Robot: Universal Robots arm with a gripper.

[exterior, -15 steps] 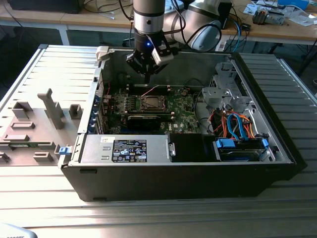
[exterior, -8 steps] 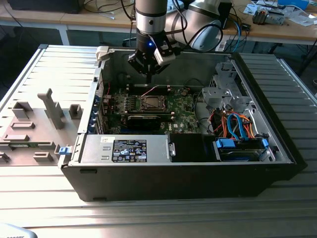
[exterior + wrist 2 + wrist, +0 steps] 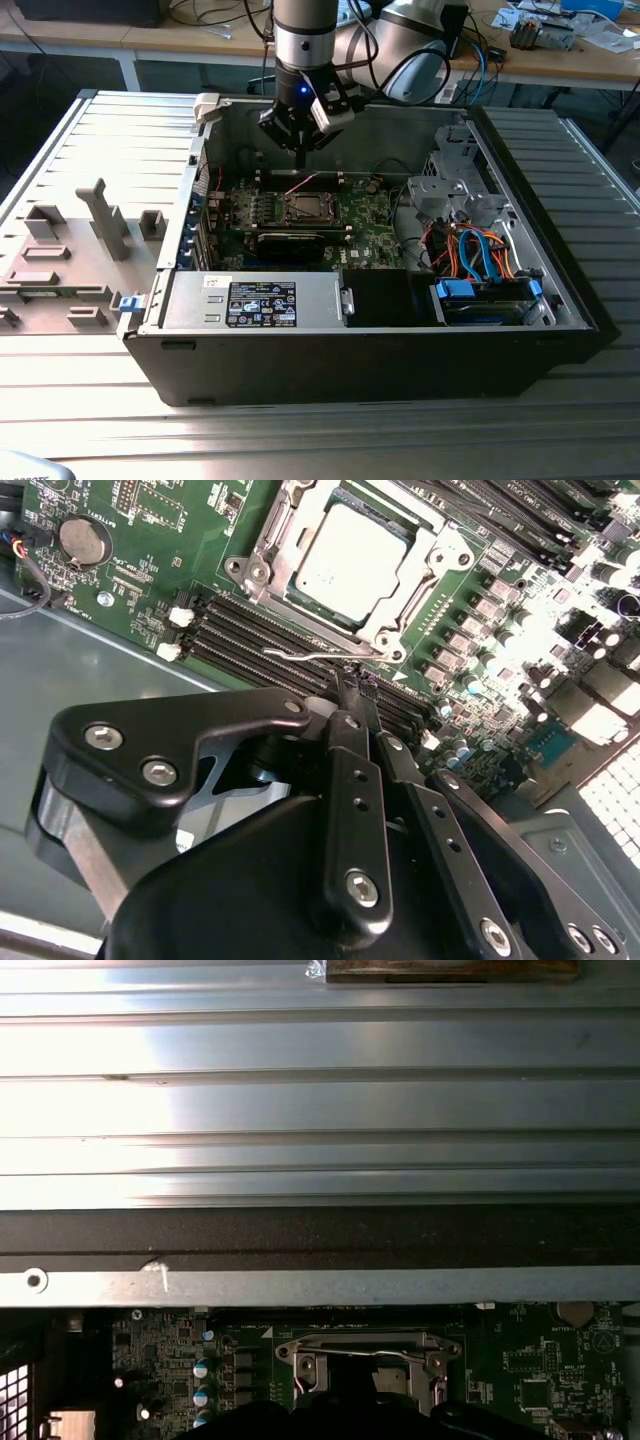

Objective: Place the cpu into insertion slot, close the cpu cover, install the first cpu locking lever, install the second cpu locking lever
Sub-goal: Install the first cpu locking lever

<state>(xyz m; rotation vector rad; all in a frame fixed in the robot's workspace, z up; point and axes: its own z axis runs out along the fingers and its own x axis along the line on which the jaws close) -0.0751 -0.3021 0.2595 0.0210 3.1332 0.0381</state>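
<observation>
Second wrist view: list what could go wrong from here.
1. The gripper fingertips sit right at the thin wire locking lever beside the cpu cover; a slip could scrape the memory slots.
2. Pressing off-line might bend the lever or stress the cpu.

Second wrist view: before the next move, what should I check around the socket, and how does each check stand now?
1. Cpu seated flat in the slot: ok.
2. Cover down around the cpu: ok.
3. Hand at the hooked end of the wire lever: not yet.
4. That lever latched under its catch: cannot tell.
5. Other lever latched: cannot tell.
6. Hand inside the case, above the socket, in the exterior view: ok.
</observation>
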